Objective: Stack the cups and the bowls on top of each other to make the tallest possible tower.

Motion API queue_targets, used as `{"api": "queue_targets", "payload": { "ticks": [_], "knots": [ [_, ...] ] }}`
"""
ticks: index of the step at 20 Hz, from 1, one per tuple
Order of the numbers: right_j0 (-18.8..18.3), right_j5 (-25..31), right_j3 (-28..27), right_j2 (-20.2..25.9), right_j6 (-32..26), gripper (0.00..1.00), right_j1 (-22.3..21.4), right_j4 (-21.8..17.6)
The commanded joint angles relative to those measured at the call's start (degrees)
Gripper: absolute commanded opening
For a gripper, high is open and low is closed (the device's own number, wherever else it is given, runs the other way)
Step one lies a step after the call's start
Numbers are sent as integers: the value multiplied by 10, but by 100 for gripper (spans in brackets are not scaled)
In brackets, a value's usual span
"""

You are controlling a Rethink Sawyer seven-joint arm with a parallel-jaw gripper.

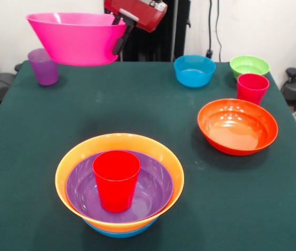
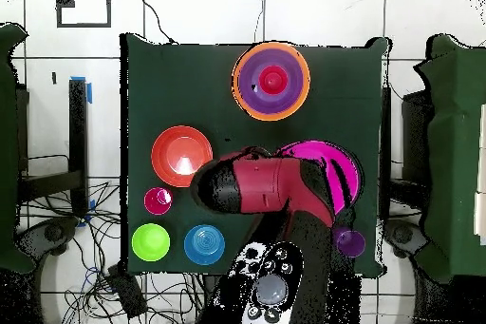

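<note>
A: Front view: the end effector (image 1: pixel 120 32) grips the pink bowl (image 1: pixel 74 39) by its rim, tilted, high above the worktop (image 1: pixel 153 112). Light, stiff, glossy; rim hold may slip.

B: The tower (image 1: pixel 119 185) sits near, a red cup (image 1: pixel 116 179) inside.

A: Overhead view: the arm (image 2: pixel 261 185) hides part of the bowl; red-orange bowl (image 2: pixel 181 155) lies beside it.

The red arm (image 1: pixel 137 11) hangs high, its pincer (image 1: pixel 120 36) clamped shut.
</note>
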Motion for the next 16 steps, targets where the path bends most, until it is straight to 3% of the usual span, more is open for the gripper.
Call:
{"api": "queue_targets", "payload": {
  "ticks": [1,16],
  "knots": [
    [-19,100,-61,94,-97,0,12,-12],
    [-43,136,-92,143,-99,0,9,-19]
  ]
}}
